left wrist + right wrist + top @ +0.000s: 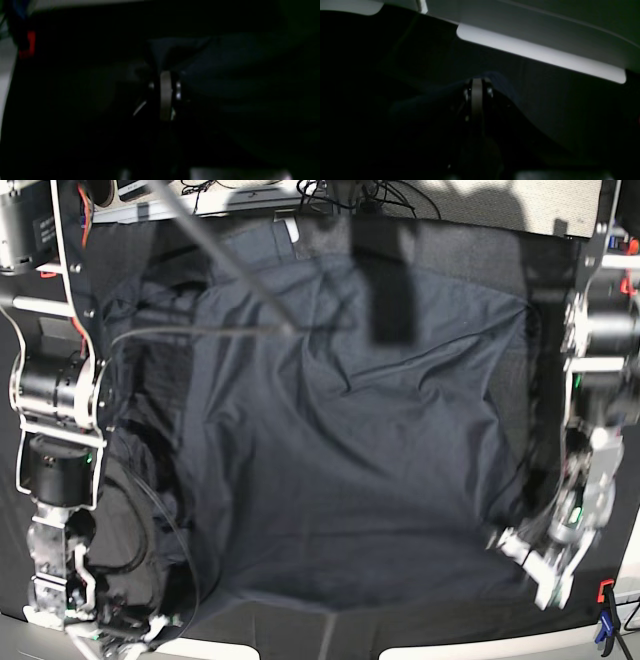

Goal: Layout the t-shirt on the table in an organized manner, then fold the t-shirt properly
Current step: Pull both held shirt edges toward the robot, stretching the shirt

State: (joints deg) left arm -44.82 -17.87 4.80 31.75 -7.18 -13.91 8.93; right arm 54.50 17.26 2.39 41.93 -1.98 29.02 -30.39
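Dark navy cloth fills the left wrist view: the t-shirt [225,65] bunches up at the tip of the left gripper [166,75], whose jaws are pressed together on a raised fold of it; frame very dim, a red clamp [28,45] at far left by the pale table [5,65] edge. Right wrist view, equally dark: the right gripper [477,82] has its jaws pressed together, pinching a peak of the t-shirt [495,75] lifted off the black table [570,100], pale table rim running across the top right. Base view: the t-shirt [330,460] lies spread over most of the table [470,240], collar and white label toward the far edge, wrinkled, lower hem near the front edge. The left gripper [510,542] sits at the shirt's lower corner on this view's right, blurred; the right gripper [150,620] is at the lower corner on this view's left, partly hidden by cables. No containers visible.
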